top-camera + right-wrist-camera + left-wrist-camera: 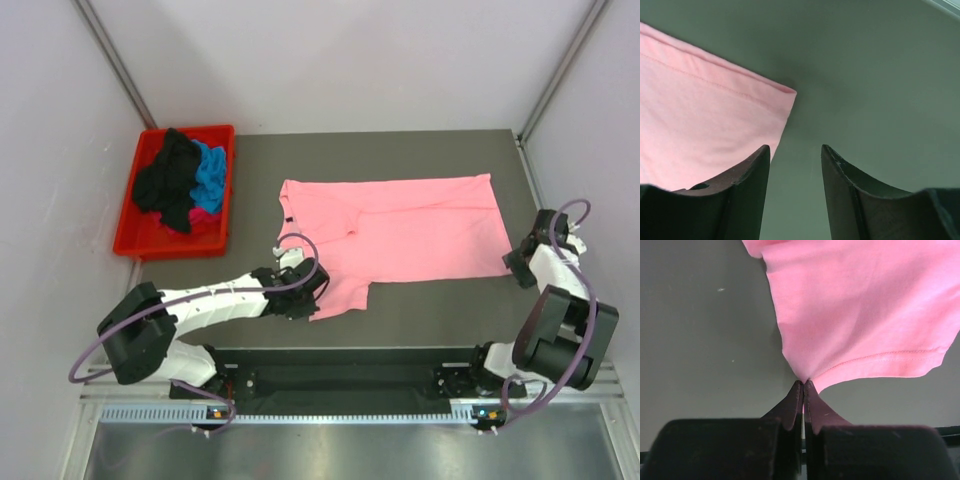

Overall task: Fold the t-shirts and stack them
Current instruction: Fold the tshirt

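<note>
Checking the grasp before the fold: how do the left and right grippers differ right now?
The left gripper is shut, pinching the sleeve edge of the pink t-shirt; the right gripper stands open and empty. The left gripper grips cloth; the right gripper sits beside the shirt's corner, above bare table. Both are low at the shirt's near edge.

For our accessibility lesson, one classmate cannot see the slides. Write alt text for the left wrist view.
The left gripper, jaws shut, pinches the edge of a light pink t-shirt, and the cloth gathers into a point at its tips. The shirt spreads across the upper right of the view, lying on a dark grey table.
</note>
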### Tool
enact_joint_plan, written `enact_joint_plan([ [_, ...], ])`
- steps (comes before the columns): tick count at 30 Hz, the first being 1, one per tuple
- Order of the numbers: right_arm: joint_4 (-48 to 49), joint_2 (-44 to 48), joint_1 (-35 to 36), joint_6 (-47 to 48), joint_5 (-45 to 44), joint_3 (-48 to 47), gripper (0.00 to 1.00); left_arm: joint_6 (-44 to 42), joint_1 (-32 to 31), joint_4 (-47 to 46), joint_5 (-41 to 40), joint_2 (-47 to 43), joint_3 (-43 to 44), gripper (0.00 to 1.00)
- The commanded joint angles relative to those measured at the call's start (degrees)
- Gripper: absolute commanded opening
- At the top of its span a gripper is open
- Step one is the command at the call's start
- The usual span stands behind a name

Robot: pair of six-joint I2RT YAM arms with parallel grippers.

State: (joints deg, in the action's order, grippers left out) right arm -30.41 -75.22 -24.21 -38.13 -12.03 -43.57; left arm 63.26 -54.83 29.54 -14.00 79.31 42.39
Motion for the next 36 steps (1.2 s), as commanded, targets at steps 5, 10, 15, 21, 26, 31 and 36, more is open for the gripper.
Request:
enact_joint_plan([
  [5, 5.71, -6.69, -0.84, -1.68, -2.64, -2.57, 0.46, -1.83, -0.19, 1.93, -1.82, -0.47, 3.05, 0.00],
  [10, 7.12, -10.91, -0.84, -2.21, -3.79, -3.01, 0.44, -1.92, -0.19, 2.01, -1.99, -1.61, 3.48, 0.00],
  [15, 9.40, -11.79, -0.84, -1.69, -4.75, -2.13, 0.26, -2.71, -0.10, 3.42, -5.07, -2.84, 4.45, 0.00],
  [21, 9.85, -12.58, -0.84, -1.86, -5.28, -2.31, 0.27, -3.85, -0.10, 3.42, -4.81, -2.14, 5.77, 0.00],
  [26, 9.06, -13.90, -0.84, -2.04, -5.02, -3.27, 0.32, -4.38, -0.10, 2.81, -4.81, -3.02, 5.25, 0.00],
  [31, 10.20, -14.60, -0.93, -1.60, -5.19, -2.83, 0.27, -4.64, -0.10, 1.92, -4.37, -2.76, 4.80, 0.00],
  [36, 10.20, -14.52, -0.84, -0.46, -5.63, -3.10, 0.00, -4.55, -0.10, 1.75, -4.89, -2.23, 5.51, 0.00],
])
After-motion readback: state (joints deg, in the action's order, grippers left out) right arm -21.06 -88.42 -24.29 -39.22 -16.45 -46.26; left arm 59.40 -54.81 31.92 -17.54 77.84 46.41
